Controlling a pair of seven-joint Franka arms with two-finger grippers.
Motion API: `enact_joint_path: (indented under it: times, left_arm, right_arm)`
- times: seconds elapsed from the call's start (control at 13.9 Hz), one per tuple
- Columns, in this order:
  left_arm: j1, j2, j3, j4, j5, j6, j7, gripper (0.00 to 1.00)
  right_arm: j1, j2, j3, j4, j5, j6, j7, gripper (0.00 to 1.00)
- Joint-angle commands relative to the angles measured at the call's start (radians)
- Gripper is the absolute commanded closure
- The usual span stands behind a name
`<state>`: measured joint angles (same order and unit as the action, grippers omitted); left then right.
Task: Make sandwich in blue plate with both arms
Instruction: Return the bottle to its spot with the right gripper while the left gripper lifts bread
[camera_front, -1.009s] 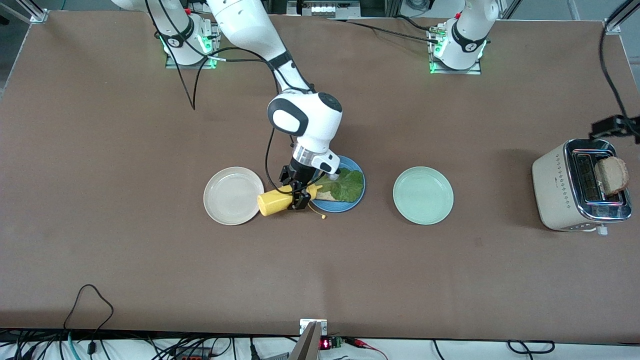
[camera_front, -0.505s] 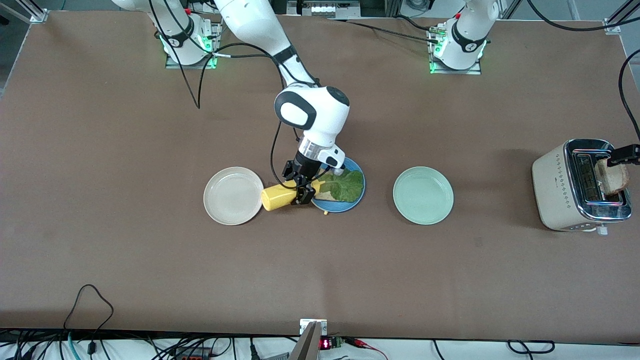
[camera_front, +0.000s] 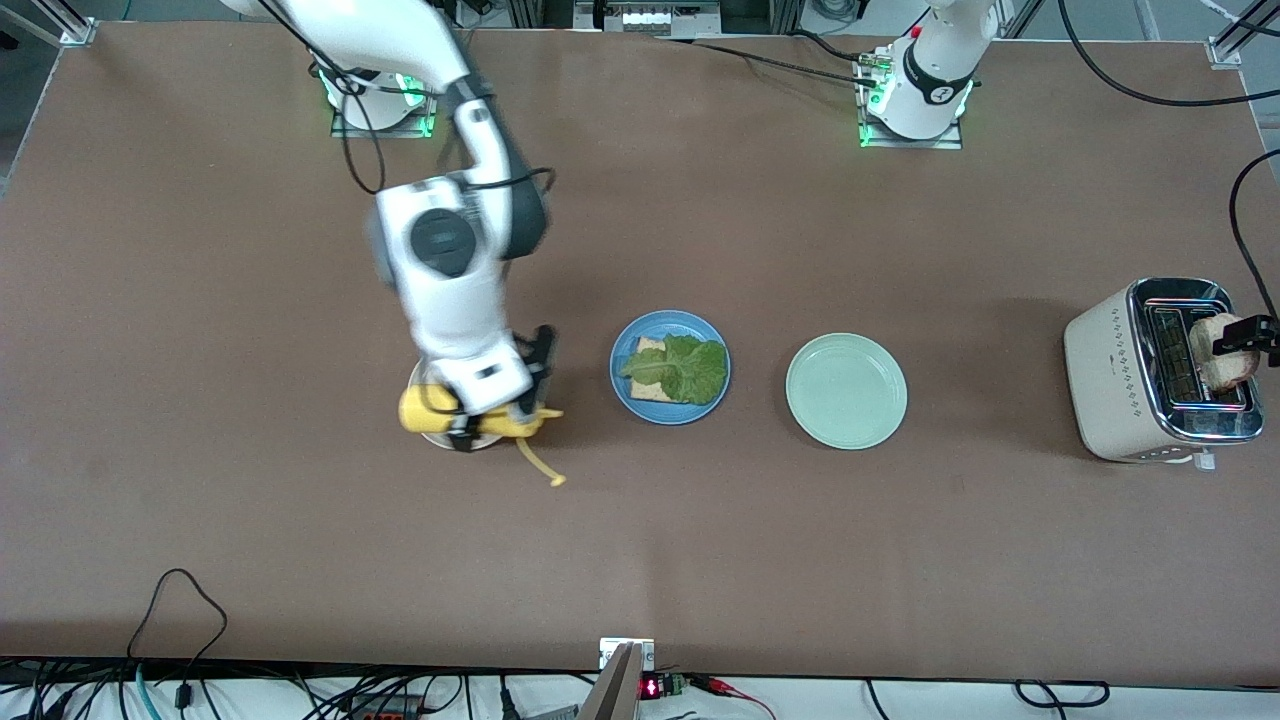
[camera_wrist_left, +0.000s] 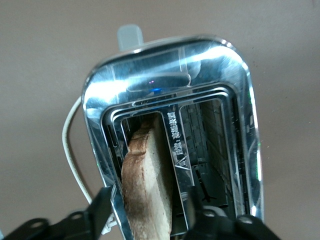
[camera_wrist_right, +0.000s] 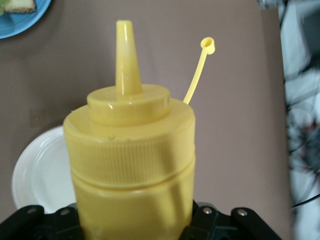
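A brown bench (camera_front: 250, 520) carried three plates in a row, with the blue plate (camera_front: 625, 395) in the middle as the landmark.

Nearest the front camera, a thin yellow cap tether (camera_front: 540, 467) dangled from a yellow squeeze bottle (camera_front: 470, 421). The right hand (camera_front: 487, 425) gripped that bottle around its body, held sideways with the nozzle pointing toward the blue plate. It was over the cream-white plate (camera_wrist_right: 35, 175), which sat beside the blue plate toward the right arm's end of the bench.

On the blue plate lay the unfinished sandwich: one toasted bread slice (camera_front: 650, 347) with a crinkled green lettuce leaf (camera_front: 685, 368) on top. No second slice covered it yet.

Beside the blue plate toward the left arm's end lay a pale green plate (camera_front: 846, 391). Well apart from the blue plate, at that same end of the bench, stood a chrome-topped toaster (camera_front: 1110, 370) with a second bread slice (camera_wrist_left: 147, 185) standing in its slot. The left hand (camera_front: 1243, 336) was at the top of that slice, one finger either side; whether it had fully clamped could not be told.

Risks, as a judgement: a weak pinch could let the toast slip back into the slot or crumble, and the open, tilted bottle could drip sauce on the bench.
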<state>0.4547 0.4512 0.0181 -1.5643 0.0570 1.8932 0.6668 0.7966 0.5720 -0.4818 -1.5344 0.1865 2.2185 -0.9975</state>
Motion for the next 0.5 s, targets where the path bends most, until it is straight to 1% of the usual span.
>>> enact_joint_path:
  times: [0.0,0.07,0.14,0.22,0.29,0.36,0.43]
  left_arm:
    - [0.016,-0.005,-0.012,0.000,-0.019,-0.003,0.036,0.89]
    - [0.016,-0.005,-0.012,0.000,-0.019,-0.002,0.036,0.97]
    - [0.016,-0.005,-0.014,0.001,-0.019,-0.002,0.034,0.99]
    - [0.015,-0.006,-0.014,0.006,-0.019,-0.002,0.034,0.99]
    - [0.015,-0.011,-0.014,0.009,-0.017,-0.003,0.034,0.99]
    - [0.015,-0.020,-0.015,0.009,-0.017,-0.006,0.034,0.99]
    - [0.015,-0.032,-0.017,0.010,-0.017,-0.014,0.034,0.99]
  right_arm:
    - [-0.181,-0.133,0.104,-0.140,0.206,0.013,-0.123,1.00]
    - [-0.235,-0.161,0.111,-0.168,0.241,0.026,-0.131,1.00]
    - [-0.297,-0.173,0.112,-0.182,0.267,0.059,-0.133,1.00]
    - [-0.365,-0.170,0.114,-0.182,0.312,0.072,-0.138,1.00]
    - [-0.402,-0.172,0.123,-0.191,0.365,0.067,-0.147,1.00]
    - [-0.448,-0.181,0.146,-0.229,0.427,0.075,-0.188,1.00]
    - [-0.509,-0.199,0.187,-0.277,0.498,0.111,-0.203,1.00]
